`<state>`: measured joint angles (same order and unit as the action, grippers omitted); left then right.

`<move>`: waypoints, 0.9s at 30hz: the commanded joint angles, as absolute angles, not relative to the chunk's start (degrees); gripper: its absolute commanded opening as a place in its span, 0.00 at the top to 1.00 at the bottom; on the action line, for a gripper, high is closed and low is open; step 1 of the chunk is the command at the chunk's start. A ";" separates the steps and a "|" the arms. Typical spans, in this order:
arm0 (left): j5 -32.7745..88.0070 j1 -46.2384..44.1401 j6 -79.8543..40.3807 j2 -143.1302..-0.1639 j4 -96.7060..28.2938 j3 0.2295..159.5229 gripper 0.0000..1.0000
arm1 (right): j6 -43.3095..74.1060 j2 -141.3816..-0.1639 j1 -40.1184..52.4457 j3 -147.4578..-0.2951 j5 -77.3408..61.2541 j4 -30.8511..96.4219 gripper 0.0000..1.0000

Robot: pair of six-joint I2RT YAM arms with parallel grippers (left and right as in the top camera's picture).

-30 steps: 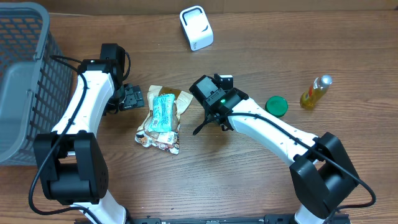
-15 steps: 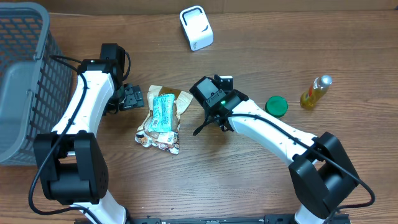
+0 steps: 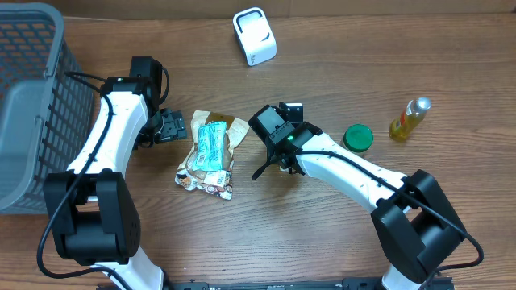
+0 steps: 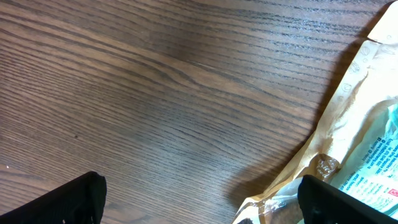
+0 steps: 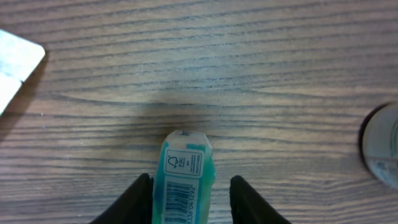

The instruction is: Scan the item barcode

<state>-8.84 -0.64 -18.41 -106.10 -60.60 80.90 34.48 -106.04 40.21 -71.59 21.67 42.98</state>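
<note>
A slim teal pack (image 5: pixel 184 177) with a white label and a barcode lies flat on the wooden table between the fingers of my right gripper (image 5: pixel 189 202). The left finger (image 5: pixel 134 202) touches the pack's side, while the right finger (image 5: pixel 252 202) stands off it with a gap, so the jaws are open. From overhead, the right gripper (image 3: pixel 288 111) covers most of the pack. The white scanner (image 3: pixel 255 36) stands at the back of the table. My left gripper (image 3: pixel 171 126) is wide open and empty beside a pile of snack bags (image 3: pixel 208 155).
A grey basket (image 3: pixel 28 97) fills the far left. A green lid (image 3: pixel 358 138) and a small yellow bottle (image 3: pixel 409 118) lie to the right of my right arm. A white corner (image 5: pixel 15 62) shows at the right wrist view's top left. A crinkled bag edge (image 4: pixel 357 137) nears my left gripper (image 4: pixel 202 205).
The right gripper's jaws have spread wider around the teal pack, and the right wrist has lowered slightly. The left arm has not moved.
</note>
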 commanded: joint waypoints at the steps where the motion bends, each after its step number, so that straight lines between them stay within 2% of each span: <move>1: -9.13 -0.34 -18.00 -105.65 -60.58 81.69 0.01 | 34.50 -105.89 40.36 -71.31 22.98 42.63 0.58; 5: -9.13 -0.34 -18.00 -105.65 -60.58 81.69 0.00 | 34.50 -105.89 40.36 -71.31 22.96 42.52 0.54; 17: -9.13 -0.34 -18.00 -105.65 -60.58 81.69 0.01 | 34.54 -103.48 39.81 -74.02 23.18 39.64 0.58; 23: -9.13 -0.34 -18.00 -105.65 -60.58 81.69 0.00 | 35.79 -103.50 35.44 -73.91 24.38 39.59 0.64; 27: -9.13 -0.34 -18.00 -105.65 -60.58 81.69 0.00 | 37.74 -103.50 31.07 -73.89 21.19 39.55 0.73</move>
